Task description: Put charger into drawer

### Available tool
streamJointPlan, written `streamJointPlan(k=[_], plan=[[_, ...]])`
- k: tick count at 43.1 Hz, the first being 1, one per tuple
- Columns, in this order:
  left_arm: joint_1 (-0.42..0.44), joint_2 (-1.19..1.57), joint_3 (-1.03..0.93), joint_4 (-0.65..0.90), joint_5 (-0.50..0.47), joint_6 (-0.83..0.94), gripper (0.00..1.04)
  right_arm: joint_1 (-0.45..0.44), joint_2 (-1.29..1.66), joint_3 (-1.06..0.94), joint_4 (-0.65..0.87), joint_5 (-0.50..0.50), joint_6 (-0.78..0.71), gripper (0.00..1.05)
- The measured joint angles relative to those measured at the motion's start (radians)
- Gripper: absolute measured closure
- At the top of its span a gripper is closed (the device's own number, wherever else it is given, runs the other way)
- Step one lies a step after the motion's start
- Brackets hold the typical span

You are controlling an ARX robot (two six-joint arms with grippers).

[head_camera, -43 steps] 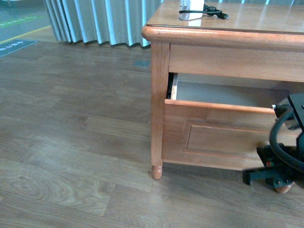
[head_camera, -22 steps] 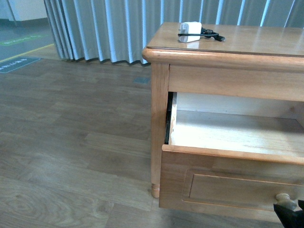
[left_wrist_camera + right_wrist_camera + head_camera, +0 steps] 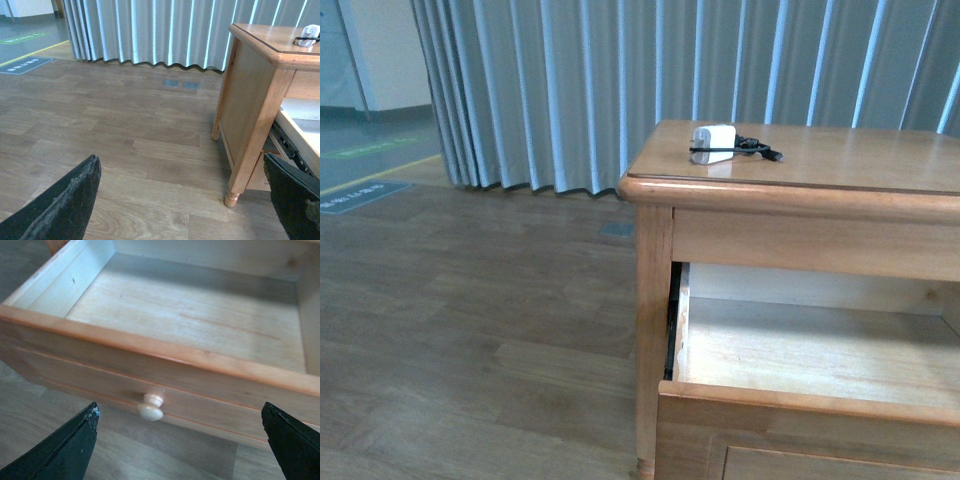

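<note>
The white charger [image 3: 713,138] with its black cable lies on top of the wooden cabinet [image 3: 800,170], near the left front corner; it also shows in the left wrist view [image 3: 309,37]. The top drawer [image 3: 800,355] is pulled out and its pale wood inside is bare. In the right wrist view the drawer [image 3: 200,305] and its round pale knob [image 3: 151,407] lie just ahead of my open right gripper [image 3: 180,450], which is apart from the knob. My left gripper [image 3: 182,205] is open over the floor, left of the cabinet's leg. Neither gripper shows in the front view.
Grey-blue curtains [image 3: 620,90] hang behind the cabinet. Wood-plank floor [image 3: 470,330] stretches to the left. The cabinet's turned front leg [image 3: 231,198] stands on the floor close to my left gripper's right finger [image 3: 295,200].
The front view has risen: the cabinet top and charger now sit lower in frame. The drawer has come further out. My right arm, at lower right a second ago, has left the front view.
</note>
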Motion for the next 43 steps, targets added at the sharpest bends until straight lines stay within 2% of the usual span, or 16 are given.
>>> streamJointPlan(k=[10, 22, 38, 40, 43], plan=[[0.000, 0.000, 0.000, 0.000, 0.000, 0.000, 0.06, -0.177, -0.313, 0.023, -0.226, -0.099, -0.007, 0.08], [0.000, 0.000, 0.000, 0.000, 0.000, 0.000, 0.06, -0.278, -0.462, 0.023, -0.285, -0.143, 0.030, 0.08], [0.000, 0.000, 0.000, 0.000, 0.000, 0.000, 0.06, -0.284, -0.467, 0.023, -0.286, -0.144, 0.049, 0.08], [0.000, 0.000, 0.000, 0.000, 0.000, 0.000, 0.06, -0.280, -0.467, 0.005, -0.229, -0.129, 0.052, 0.12], [0.000, 0.000, 0.000, 0.000, 0.000, 0.000, 0.06, -0.264, -0.480, -0.046, -0.081, -0.093, 0.053, 0.22]])
